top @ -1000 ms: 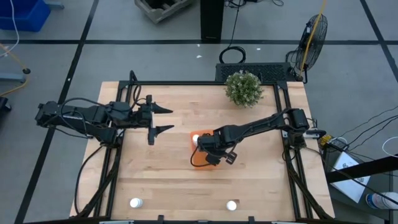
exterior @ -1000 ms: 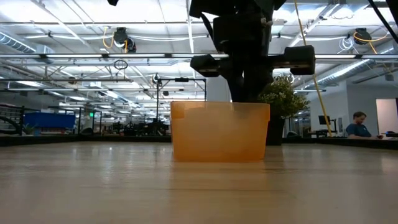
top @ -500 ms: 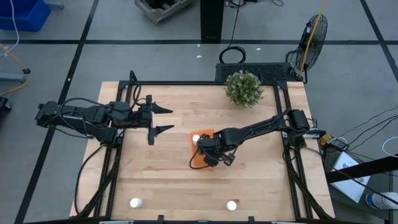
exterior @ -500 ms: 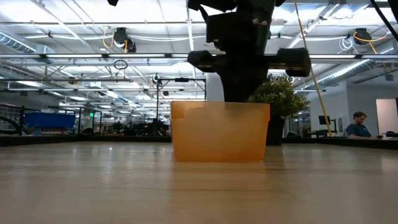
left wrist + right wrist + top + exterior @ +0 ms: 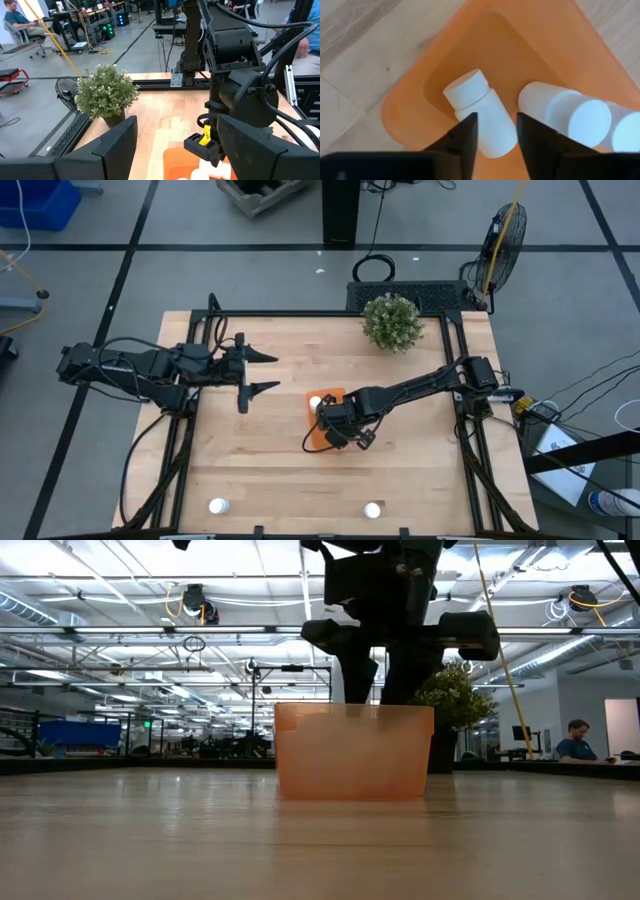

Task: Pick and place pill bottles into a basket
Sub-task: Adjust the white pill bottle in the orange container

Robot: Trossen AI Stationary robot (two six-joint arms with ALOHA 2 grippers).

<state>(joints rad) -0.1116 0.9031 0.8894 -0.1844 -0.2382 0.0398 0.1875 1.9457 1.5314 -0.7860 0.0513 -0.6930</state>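
Your right gripper (image 5: pixel 492 131), fingers parted and empty, hangs directly over a pill bottle (image 5: pixel 479 111) lying lengthwise in the basket (image 5: pixel 410 100).

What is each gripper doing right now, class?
Left gripper: open, empty, waiting left of the basket.
Right gripper: open over the basket, straddling a pill bottle.

Three pill bottles (image 5: pixel 482 117) lie in the basket (image 5: pixel 316 436) mid-table; two more (image 5: pixel 217 505) stand at the front edge.
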